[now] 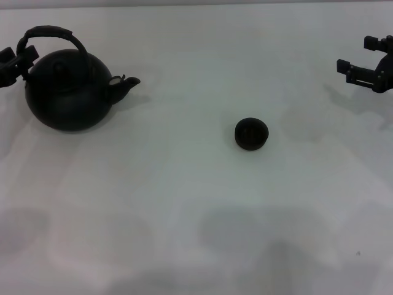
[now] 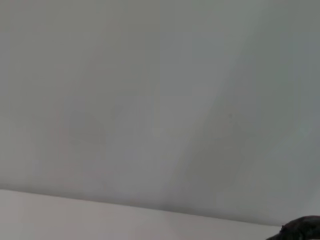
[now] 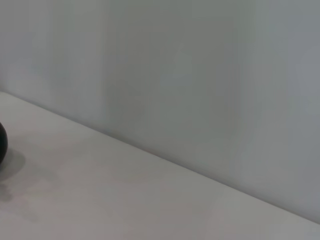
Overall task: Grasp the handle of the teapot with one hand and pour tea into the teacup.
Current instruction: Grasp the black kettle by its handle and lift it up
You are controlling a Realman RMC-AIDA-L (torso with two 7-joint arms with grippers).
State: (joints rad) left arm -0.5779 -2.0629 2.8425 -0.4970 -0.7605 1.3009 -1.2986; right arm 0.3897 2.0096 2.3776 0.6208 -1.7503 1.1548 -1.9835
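1. The teapot (image 1: 69,92) stands upright at the far left of the white counter (image 1: 184,209), its short spout (image 1: 126,83) pointing toward the robot's right.
2. The handle (image 1: 52,35) arches over the lid, leaning slightly back.
3. The left gripper (image 1: 13,64) sits at the left end of that handle — whether its fingers are together or apart, I cannot tell.
4. The teacup (image 1: 251,133) rests alone near the counter's middle, well apart from the teapot.
5. The right gripper (image 1: 356,61) hangs at the far right with fingers apart, holding nothing.
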